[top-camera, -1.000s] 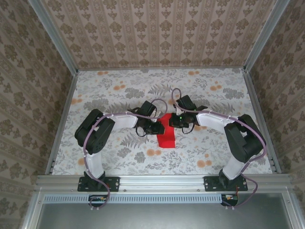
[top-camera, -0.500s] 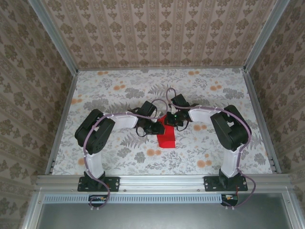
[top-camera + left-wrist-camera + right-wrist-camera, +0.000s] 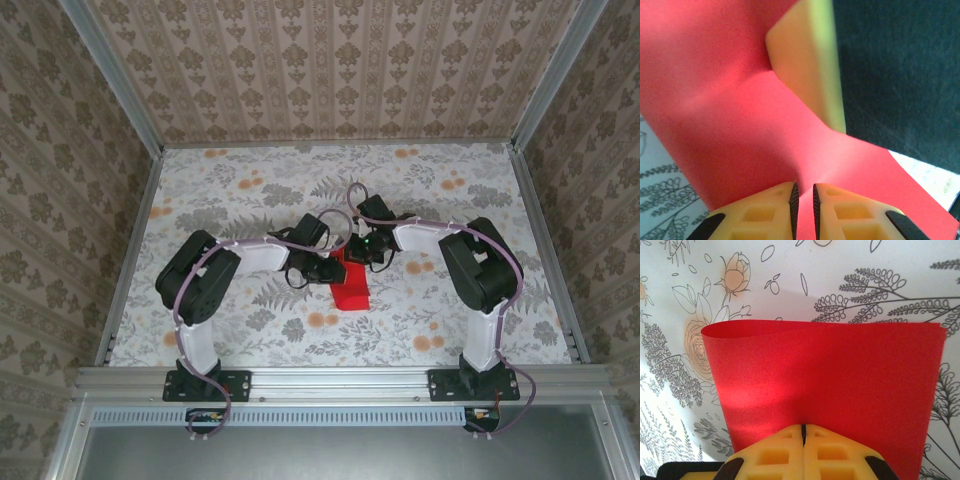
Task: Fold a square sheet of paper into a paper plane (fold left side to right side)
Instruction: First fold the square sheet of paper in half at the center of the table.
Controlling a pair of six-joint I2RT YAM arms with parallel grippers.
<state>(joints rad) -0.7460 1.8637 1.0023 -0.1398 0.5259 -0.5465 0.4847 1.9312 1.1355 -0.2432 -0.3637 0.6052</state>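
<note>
L gripper (image 3: 330, 268) is part open at paper (image 3: 350, 291) edge, sheet lying at its 4 o'clock, mid cloth (image 3: 250, 190). R gripper (image 3: 364, 254), jaws pressed tight, nips same sheet, at its 7 o'clock.

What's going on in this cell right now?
Two arms are mid-fold on a red paper sheet at the middle of the floral tablecloth. The right claw is shut on one edge, with the sheet bowed up off the cloth. The left claw is part open at the sheet, close beside the right one. No plane shape yet.
</note>
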